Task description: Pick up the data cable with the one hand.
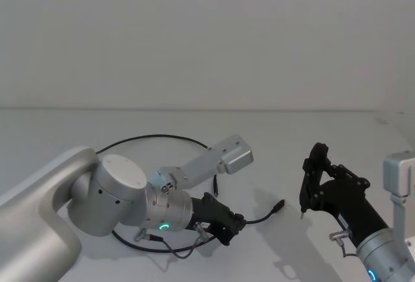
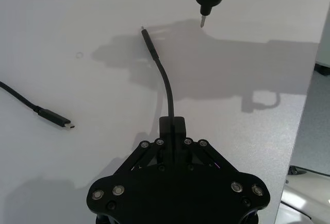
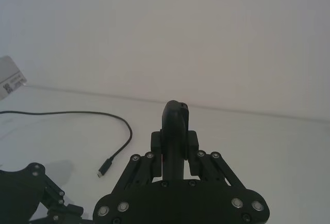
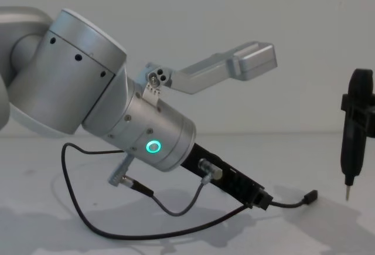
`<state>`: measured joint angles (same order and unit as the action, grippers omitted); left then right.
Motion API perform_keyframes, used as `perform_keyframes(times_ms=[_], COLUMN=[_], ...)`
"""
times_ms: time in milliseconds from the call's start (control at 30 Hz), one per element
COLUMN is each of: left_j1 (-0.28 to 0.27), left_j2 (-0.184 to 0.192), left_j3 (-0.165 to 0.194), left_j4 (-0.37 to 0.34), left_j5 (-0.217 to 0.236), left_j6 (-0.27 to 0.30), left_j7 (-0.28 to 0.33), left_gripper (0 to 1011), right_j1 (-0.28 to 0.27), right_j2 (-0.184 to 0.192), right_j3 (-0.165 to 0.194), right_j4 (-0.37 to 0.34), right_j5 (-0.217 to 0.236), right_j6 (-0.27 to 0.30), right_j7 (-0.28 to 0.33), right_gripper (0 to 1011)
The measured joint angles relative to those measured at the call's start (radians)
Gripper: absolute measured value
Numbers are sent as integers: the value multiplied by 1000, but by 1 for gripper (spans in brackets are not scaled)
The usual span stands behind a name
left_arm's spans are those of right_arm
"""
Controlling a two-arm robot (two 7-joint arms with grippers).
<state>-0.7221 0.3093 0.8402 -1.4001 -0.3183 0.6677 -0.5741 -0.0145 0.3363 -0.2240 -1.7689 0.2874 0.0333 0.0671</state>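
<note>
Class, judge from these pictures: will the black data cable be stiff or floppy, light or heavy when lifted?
Probably floppy: the data cable lies in loose loops on the table. Likely light, being thin. The short end past the left gripper holds a gentle curve, suggesting slight springiness.

**No legible writing**

Nothing can be read in any view. A white label (image 3: 10, 82) at the edge of the right wrist view carries dark print, too small to make out. The only other signs are a green ring light (image 4: 153, 146) glowing on the silver cylinder (image 4: 135, 120) behind the left gripper (image 4: 262, 200) and a bluish one behind the right.
</note>
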Motion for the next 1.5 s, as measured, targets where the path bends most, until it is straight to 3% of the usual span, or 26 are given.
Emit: perform_keyframes(times_ms=[367, 600, 867, 1500], left_j1=[4, 9, 13, 17], left_j2=[18, 56, 100, 145], left_j3=[-11, -38, -66, -93], left_j4=[-24, -69, -116, -163], left_j5=[6, 1, -12, -26], left_j6=[-75, -135, -165, -189], left_j7=[-26, -48, -61, -72], left_gripper=[36, 36, 36, 36], right_j1=[11, 24, 39, 111], right_j2=[-8, -15, -20, -44], right_j3=[19, 35, 53, 81], right_j4=[-44, -79, -100, -38], right_j5=[21, 42, 56, 102], right_j6=[-9, -13, -15, -28], right_j7=[18, 34, 49, 105], right_gripper=[279, 279, 279, 279])
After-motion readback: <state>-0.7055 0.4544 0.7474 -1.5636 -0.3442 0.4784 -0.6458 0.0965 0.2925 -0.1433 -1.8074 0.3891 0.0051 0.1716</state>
